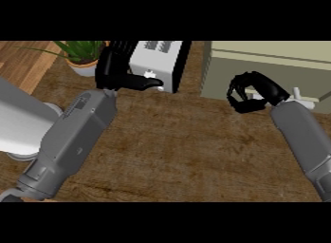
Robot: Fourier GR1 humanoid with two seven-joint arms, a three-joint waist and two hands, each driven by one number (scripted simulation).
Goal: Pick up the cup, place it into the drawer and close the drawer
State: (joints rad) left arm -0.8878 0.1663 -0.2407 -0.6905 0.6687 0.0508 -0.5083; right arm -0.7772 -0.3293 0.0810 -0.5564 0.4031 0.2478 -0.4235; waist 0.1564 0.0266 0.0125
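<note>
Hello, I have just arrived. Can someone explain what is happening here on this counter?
A humanoid robot is working over a wooden counter. Its right hand is curled, just in front of a beige drawer unit at the upper right; a small white piece shows beside its wrist. Whether the hand holds a cup cannot be seen. The left hand is held up near a white toaster, with a potted plant at the upper left.
</note>
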